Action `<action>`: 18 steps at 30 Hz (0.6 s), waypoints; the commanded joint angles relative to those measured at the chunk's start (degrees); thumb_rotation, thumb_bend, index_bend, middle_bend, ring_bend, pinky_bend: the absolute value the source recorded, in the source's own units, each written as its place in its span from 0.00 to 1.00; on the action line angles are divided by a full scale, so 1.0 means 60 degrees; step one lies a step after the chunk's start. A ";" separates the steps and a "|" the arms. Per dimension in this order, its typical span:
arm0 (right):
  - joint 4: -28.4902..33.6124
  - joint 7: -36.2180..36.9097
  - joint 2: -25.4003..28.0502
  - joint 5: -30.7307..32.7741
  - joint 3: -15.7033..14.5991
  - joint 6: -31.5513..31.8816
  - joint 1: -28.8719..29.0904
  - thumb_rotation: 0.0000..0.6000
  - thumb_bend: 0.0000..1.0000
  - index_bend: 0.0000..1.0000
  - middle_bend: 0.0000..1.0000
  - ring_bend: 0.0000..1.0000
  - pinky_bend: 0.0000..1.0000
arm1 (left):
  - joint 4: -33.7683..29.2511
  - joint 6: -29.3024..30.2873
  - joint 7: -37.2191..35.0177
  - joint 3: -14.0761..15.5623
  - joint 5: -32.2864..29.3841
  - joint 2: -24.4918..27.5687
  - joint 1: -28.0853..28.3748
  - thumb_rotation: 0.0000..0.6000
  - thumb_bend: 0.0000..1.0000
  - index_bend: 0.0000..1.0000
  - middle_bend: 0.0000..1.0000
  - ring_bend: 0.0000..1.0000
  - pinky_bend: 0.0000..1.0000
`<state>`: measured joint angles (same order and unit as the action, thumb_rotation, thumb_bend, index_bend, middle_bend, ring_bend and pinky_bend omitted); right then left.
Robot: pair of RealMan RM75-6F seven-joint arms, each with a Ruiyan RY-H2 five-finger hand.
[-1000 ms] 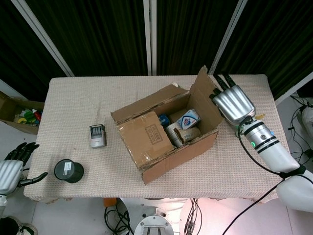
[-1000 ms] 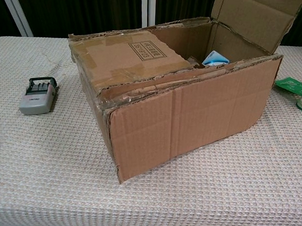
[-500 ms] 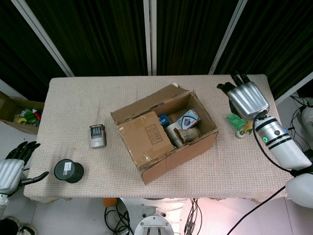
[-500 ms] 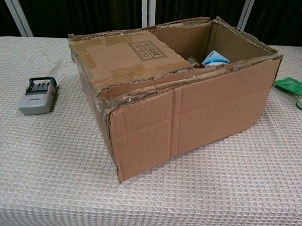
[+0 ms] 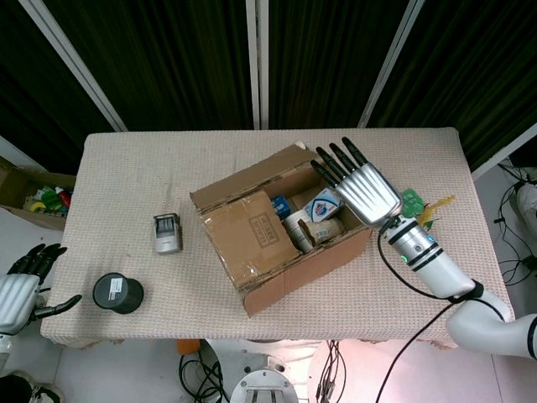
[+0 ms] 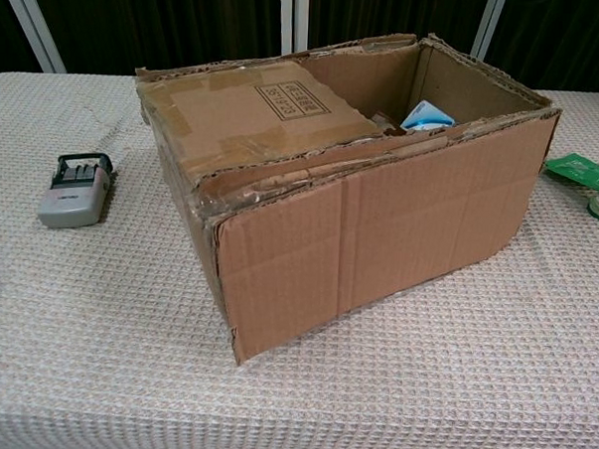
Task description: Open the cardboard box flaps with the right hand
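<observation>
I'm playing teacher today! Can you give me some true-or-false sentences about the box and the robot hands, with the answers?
1. The right hand is spread open above the cardboard box. True.
2. The left hand is holding the black canister. False: it hangs off the table's edge, holding nothing.
3. One taped flap lies closed over the box. True.
4. The box is empty. False: packets show inside.

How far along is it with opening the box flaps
About halfway, by the look of it. Done: the right half of the cardboard box is open, with packets showing inside. In hand: the right hand hovers over that open side, fingers spread, holding nothing. Left: the printed flap lies flat over the box's left half. The left hand hangs idle off the table's edge.
</observation>
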<state>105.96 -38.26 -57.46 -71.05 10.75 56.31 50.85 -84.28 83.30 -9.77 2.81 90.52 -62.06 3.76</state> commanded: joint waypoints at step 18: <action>-0.3509 0.0671 -0.4597 -0.0380 0.0049 0.0637 0.0590 1.00 0.00 0.00 0.00 0.00 0.00 | 0.0646 -0.0002 -0.0825 -0.0031 -0.0127 -0.0137 -0.0040 0.08 0.00 0.12 0.11 0.05 0.19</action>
<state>86.02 -35.93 -83.53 -72.47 10.99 59.53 54.41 -80.60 83.34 -14.48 2.61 89.79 -62.78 3.53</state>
